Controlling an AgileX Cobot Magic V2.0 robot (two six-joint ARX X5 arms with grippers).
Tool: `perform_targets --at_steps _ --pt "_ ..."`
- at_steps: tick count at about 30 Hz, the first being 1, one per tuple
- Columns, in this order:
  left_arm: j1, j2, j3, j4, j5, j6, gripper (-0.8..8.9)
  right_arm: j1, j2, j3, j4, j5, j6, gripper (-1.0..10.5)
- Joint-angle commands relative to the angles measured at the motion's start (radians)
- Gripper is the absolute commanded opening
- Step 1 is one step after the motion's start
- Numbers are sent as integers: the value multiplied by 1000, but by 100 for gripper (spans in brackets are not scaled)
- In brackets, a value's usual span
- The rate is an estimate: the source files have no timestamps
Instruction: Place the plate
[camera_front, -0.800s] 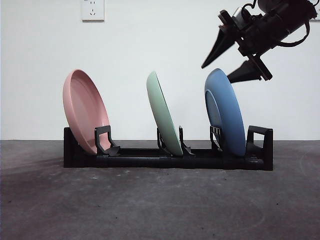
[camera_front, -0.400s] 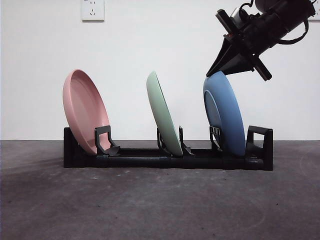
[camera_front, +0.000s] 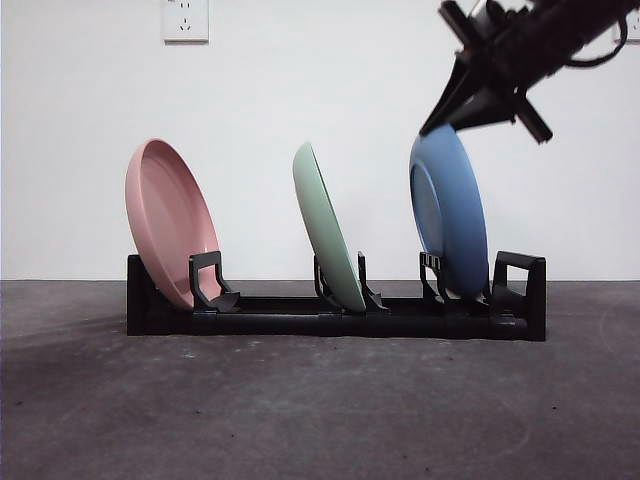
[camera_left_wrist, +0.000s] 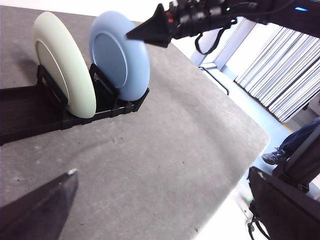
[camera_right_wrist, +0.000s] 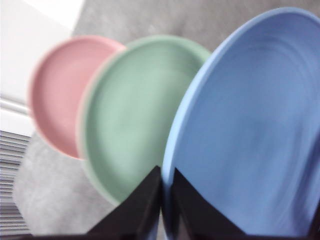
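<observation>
The blue plate (camera_front: 450, 220) (camera_left_wrist: 120, 60) (camera_right_wrist: 250, 130) stands nearly upright at the right end of the black rack (camera_front: 330, 322), its lower edge in the rack's last slot. My right gripper (camera_front: 456, 124) (camera_right_wrist: 162, 200) comes down from the upper right and is shut on the plate's top rim, one jaw on each face. In the left wrist view the right gripper (camera_left_wrist: 146, 32) shows as a black tip at that rim. My left gripper (camera_left_wrist: 161, 172) hangs open over bare table, well away from the rack.
A green plate (camera_front: 328, 230) (camera_left_wrist: 65, 65) leans in the rack's middle slot and a pink plate (camera_front: 170, 220) (camera_right_wrist: 60, 90) leans at its left end. The dark grey table (camera_front: 320, 420) stretches in front of the rack. A white wall stands behind.
The right gripper, open above the blue plate one second ago, has shut on its top rim. The plate now stands more upright and slightly higher.
</observation>
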Motion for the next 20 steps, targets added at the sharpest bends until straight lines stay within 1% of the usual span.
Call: perform_targets --at_steps 1,10,12,16,20 --pt "-3 3 19 3 6 11 562 0 -49 19 13 -15 11 8" --pt "-3 3 19 -3 6 11 562 1 -212 19 -27 -57 6 8" --pt "-3 3 19 -3 5 11 562 4 -254 19 -56 -57 -23 8" --pt "-3 5 19 -3 5 11 562 20 -336 19 -159 -50 -105 8" --pt "-3 11 19 -2 5 11 562 51 -408 18 -286 -42 -206 8"
